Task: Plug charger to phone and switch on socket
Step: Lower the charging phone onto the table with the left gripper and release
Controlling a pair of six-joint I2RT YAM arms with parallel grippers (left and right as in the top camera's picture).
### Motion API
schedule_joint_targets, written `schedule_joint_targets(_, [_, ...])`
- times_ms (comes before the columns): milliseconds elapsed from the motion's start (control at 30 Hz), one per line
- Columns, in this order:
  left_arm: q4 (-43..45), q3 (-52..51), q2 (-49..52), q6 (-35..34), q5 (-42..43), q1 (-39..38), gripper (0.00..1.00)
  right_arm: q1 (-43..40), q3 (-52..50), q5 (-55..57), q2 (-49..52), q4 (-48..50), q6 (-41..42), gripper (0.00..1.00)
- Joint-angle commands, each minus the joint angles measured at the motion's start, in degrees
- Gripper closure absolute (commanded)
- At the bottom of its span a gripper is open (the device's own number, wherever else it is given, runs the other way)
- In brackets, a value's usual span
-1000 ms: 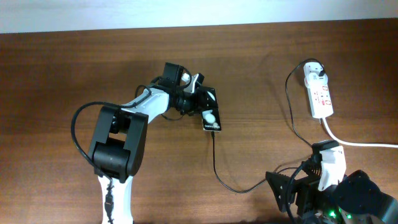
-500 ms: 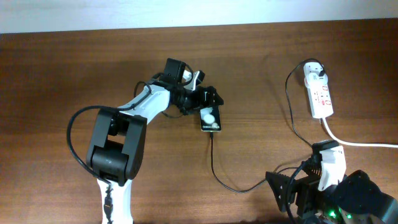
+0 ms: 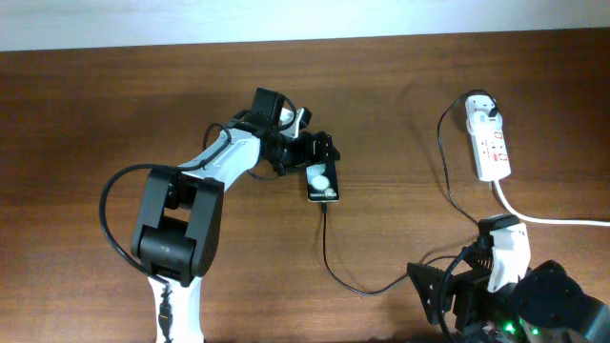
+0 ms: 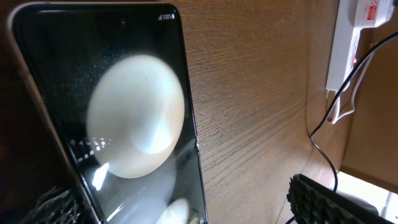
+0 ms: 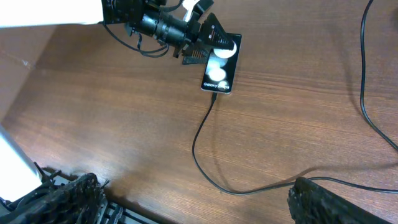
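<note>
The phone (image 3: pixel 323 182) lies flat on the wooden table, its glossy face showing two white round blobs. My left gripper (image 3: pixel 315 154) stands open at its far end; in the left wrist view the phone (image 4: pixel 124 112) fills the space by the left finger, and the gripper (image 4: pixel 186 210) holds nothing. The charger's thin black cable (image 3: pixel 327 252) runs from the phone's near edge in a loop to a white plug (image 3: pixel 484 105) in the socket (image 3: pixel 492 145). My right gripper (image 5: pixel 199 205) is open and empty at the near edge, with the cable (image 5: pixel 205 168) lying ahead of it.
The socket's thick white cord (image 3: pixel 548 220) trails off to the right edge. The right arm's body (image 3: pixel 534 295) fills the near right corner. The left arm (image 3: pixel 181 219) stretches across the table's left-middle part.
The left gripper's jaws have opened off the phone. The phone turned slightly and now lies straight on the table. The right arm has not moved.
</note>
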Motion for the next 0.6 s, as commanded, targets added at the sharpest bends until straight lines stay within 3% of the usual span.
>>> schedule_joint_targets(0, [-3.43, -1.77, 2.49, 0.74, -12.39, 0.37, 0.01, -0.20, 0.57, 0.94, -0.11, 0.17, -0.59, 0.01])
schedule_joint_targets(233, [-7.69, -1.77, 2.47, 0.74, -16.79, 0.55, 0.01, -0.20, 0.57, 0.94, -0.11, 0.17, -0.59, 0.01])
schedule_joint_targets(333, [-14.32, -0.79, 1.81, 1.36, -16.63, 1.97, 0.01, -0.20, 0.57, 0.94, -0.11, 0.17, -0.61, 0.02])
schedule_joint_targets(467, [-25.83, 1.25, -2.25, 10.34, -16.92, 5.86, 0.01, -0.20, 0.57, 0.94, -0.11, 0.17, -0.59, 0.01])
schedule_joint_targets(567, [-33.46, 1.25, -8.79, 10.45, -25.97, 7.23, 0.01, -0.20, 0.57, 0.94, -0.11, 0.17, -0.59, 0.01])
